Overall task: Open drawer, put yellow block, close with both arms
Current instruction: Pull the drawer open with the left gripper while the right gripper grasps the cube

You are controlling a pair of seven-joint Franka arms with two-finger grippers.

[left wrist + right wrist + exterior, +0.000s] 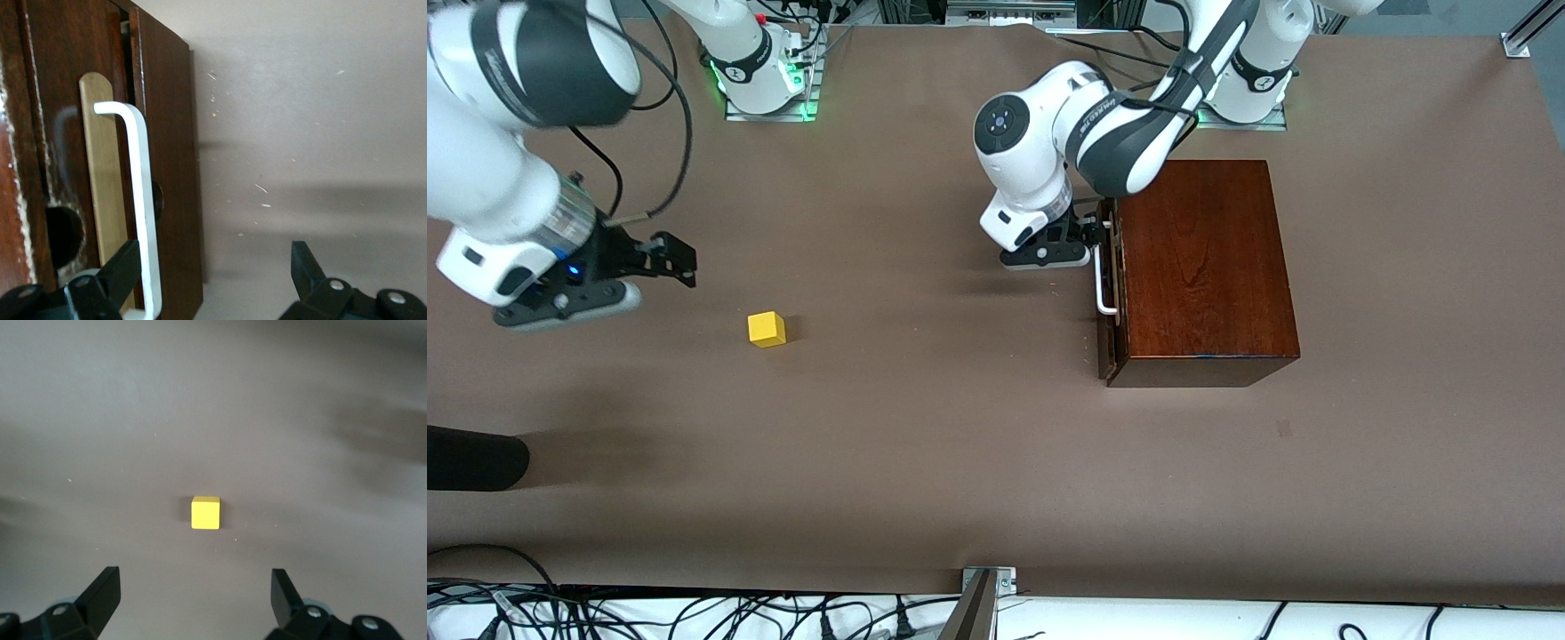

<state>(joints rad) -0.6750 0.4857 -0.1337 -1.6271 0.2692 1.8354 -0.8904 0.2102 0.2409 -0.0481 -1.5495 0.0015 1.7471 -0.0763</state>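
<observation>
The dark mahogany box stands at the left arm's end of the table. Its drawer looks shut or nearly shut, with the white handle on its front. My left gripper is open at one end of the handle. In the left wrist view the handle runs past one finger, and the other finger is well out over the table. The yellow block lies on the table. My right gripper is open and empty above the table, beside the block and toward the right arm's end. The block shows ahead of its fingers.
A dark rounded object lies at the table's edge at the right arm's end, nearer the front camera. Cables and a metal bracket run along the front edge. The arm bases stand along the table's back edge.
</observation>
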